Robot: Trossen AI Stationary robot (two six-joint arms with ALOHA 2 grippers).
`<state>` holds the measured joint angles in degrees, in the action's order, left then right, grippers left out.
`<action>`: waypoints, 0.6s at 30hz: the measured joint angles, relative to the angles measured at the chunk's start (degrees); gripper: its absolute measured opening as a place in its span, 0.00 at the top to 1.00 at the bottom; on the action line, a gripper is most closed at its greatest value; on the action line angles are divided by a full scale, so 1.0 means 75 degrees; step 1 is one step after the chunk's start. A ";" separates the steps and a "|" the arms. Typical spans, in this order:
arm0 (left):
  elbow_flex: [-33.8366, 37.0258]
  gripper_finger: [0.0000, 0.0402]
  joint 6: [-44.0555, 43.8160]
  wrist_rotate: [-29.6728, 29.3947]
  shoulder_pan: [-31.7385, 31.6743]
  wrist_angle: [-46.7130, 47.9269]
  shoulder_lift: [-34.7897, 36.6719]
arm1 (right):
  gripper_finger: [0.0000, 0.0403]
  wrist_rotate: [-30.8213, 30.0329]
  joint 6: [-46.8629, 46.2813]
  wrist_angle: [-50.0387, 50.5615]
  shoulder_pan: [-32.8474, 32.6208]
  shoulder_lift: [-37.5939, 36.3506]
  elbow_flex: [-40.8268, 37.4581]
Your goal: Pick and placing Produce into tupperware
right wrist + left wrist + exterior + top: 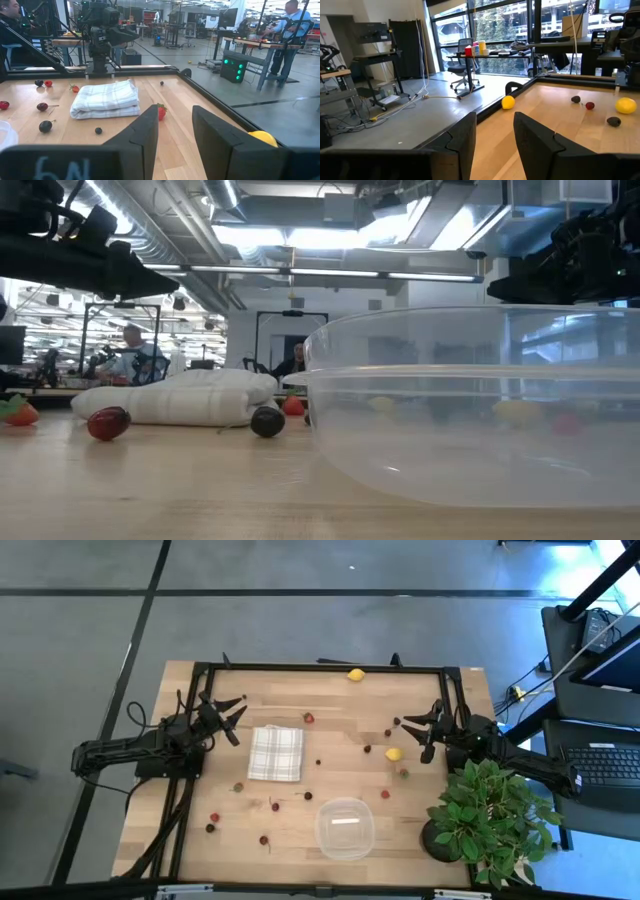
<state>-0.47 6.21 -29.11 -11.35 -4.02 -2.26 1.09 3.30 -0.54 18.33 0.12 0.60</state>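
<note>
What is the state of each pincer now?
Left pincer: open, holding nothing.
Right pincer: open, holding nothing.

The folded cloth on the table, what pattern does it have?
The folded cloth is white with a faint grey check, clearest in the right wrist view.

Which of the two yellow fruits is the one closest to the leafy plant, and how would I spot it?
Start at the leafy green potted plant at the wooden table's right side. Just beyond its leaves, beside the right gripper, lies a small yellow lemon-like fruit. The berries around it are tiny and red or dark, and the other yellow fruit sits far off at the table's far edge.
</note>
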 joint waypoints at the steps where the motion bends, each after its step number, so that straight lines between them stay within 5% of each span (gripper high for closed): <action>1: 0.0000 0.69 0.0001 -0.0001 0.0000 0.0001 0.0003 | 0.70 0.0001 -0.0001 -0.0001 0.0000 0.0003 0.0000; 18: 0.0000 0.69 -0.0001 0.0002 0.0003 -0.0001 0.0003 | 0.70 0.0000 0.0220 -0.0002 -0.0003 0.0001 0.0000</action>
<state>-0.47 6.20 -29.10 -11.33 -4.03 -2.24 1.09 4.95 -0.56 18.31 0.13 0.60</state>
